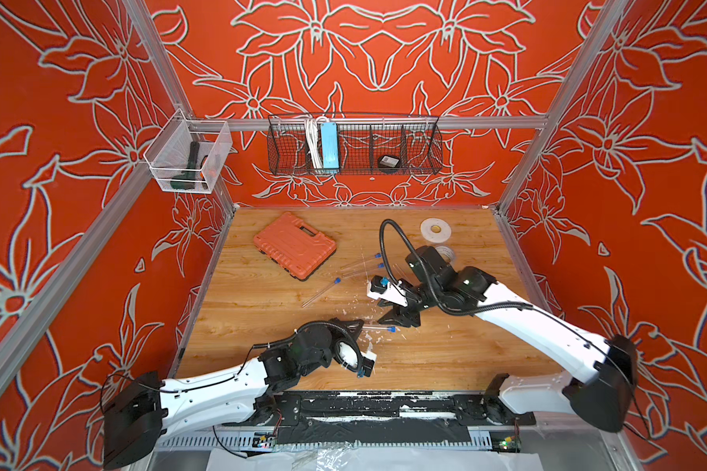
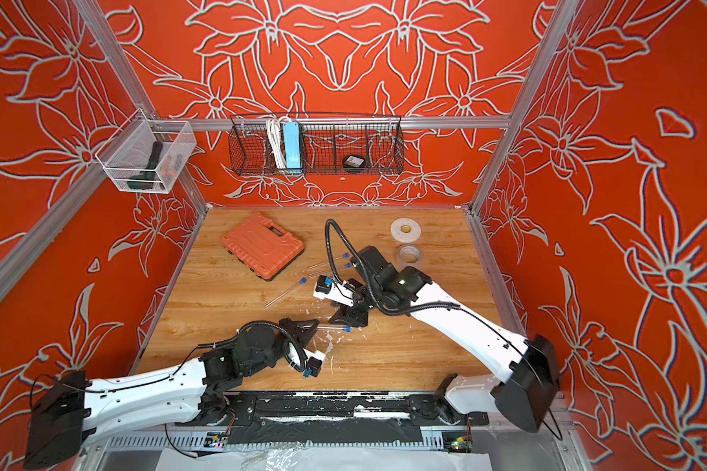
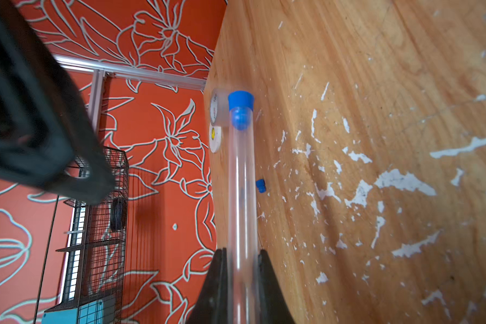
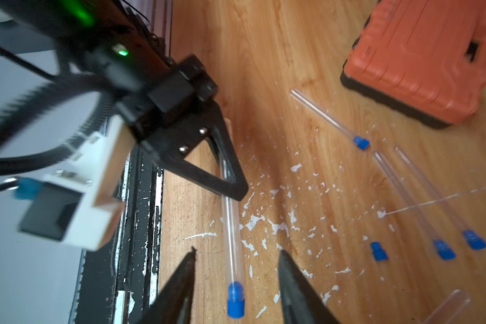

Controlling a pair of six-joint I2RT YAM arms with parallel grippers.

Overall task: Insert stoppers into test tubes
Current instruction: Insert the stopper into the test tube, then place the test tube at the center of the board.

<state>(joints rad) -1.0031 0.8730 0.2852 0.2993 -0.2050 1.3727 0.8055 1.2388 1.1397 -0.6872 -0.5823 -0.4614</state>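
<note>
My left gripper (image 3: 242, 249) is shut on a clear test tube (image 3: 242, 196) held just above the wood. A blue stopper (image 3: 240, 102) sits in the tube's far mouth. In both top views the same tube (image 1: 374, 327) (image 2: 330, 327) points right from the left gripper (image 1: 360, 326). My right gripper (image 4: 236, 252) is open, its jaws standing either side of the stoppered end (image 4: 235, 301) without touching it. Three more stoppered tubes (image 4: 361, 143) (image 4: 443, 252) (image 4: 474, 242) lie on the table. A loose stopper (image 4: 378, 251) lies beside them, and an unstoppered tube (image 4: 446, 308) lies nearby.
An orange tool case (image 1: 294, 244) lies at the back left of the wooden table (image 1: 262, 346). Two tape rolls (image 1: 435, 230) (image 1: 445, 253) lie at the back right. White flecks mark the wood. A wire basket (image 1: 354, 144) hangs on the back wall.
</note>
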